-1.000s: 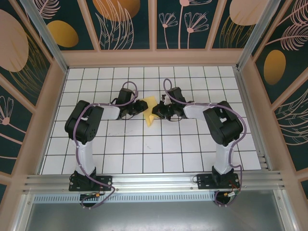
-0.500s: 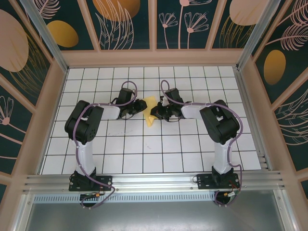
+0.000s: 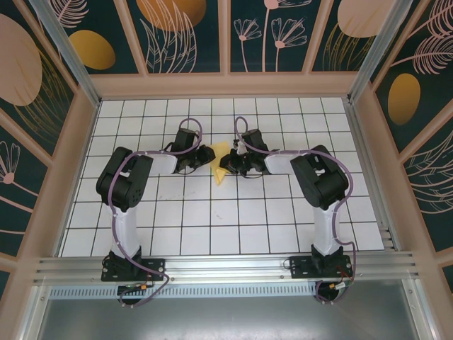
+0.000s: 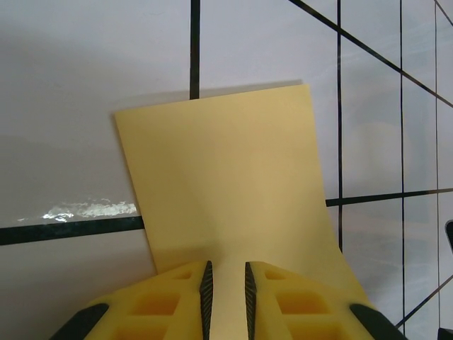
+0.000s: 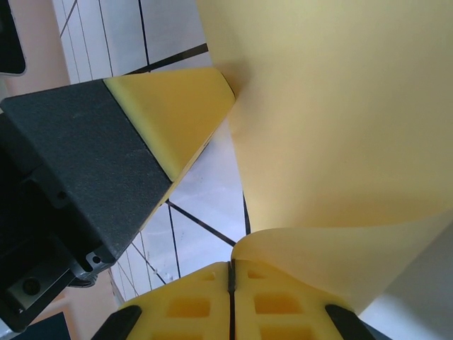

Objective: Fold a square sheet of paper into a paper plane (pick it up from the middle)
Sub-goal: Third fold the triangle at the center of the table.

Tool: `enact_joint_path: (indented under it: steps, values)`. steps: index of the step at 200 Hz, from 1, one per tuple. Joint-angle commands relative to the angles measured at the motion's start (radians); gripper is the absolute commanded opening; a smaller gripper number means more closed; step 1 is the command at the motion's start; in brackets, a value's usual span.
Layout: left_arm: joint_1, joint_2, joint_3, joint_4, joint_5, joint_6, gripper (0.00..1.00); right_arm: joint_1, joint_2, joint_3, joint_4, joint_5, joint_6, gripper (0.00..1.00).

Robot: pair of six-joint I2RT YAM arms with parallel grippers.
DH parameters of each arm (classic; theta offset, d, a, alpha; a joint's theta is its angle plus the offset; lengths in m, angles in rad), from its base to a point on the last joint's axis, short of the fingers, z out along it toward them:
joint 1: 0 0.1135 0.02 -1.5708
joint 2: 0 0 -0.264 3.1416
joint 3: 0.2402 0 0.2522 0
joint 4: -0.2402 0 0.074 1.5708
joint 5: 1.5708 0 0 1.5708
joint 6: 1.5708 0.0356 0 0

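The square sheet of paper (image 3: pixel 221 150) is pale yellow and lies bent over itself on the white grid table, between both grippers. In the left wrist view the paper (image 4: pixel 226 177) lies flat as a rectangle. My left gripper (image 4: pixel 226 265) stands over its near edge, jaws a narrow gap apart with paper showing between the pads. From above, the left gripper (image 3: pixel 206 156) is at the sheet's left side. My right gripper (image 3: pixel 227 164) is at its right side. That gripper (image 5: pixel 232 263) is shut on a curled-up edge of the paper (image 5: pixel 340 106). The paper plane is not folded yet.
The left gripper's finger (image 5: pixel 170 113) stands close by in the right wrist view, at the upper left. A raised frame (image 3: pixel 226 85) with patterned walls encloses the table. Both arm bases are bolted to the rail (image 3: pixel 226 265) at the near edge.
The right gripper has slid a little to the left with the paper's edge. The left gripper's jaws have narrowed. The left arm stays where it was.
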Motion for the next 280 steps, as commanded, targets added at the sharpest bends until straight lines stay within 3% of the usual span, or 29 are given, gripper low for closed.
enact_joint_path:
  steps: [1, 280]
  values:
    - [-0.001, 0.029, 0.018, -0.034, -0.006, 0.025, 0.21, 0.006, 0.028, 0.031, 0.041, -0.011, -0.005, 0.06]
    - [-0.001, 0.035, 0.010, -0.030, 0.009, 0.029, 0.21, 0.014, 0.105, 0.078, 0.049, -0.009, -0.019, 0.06]
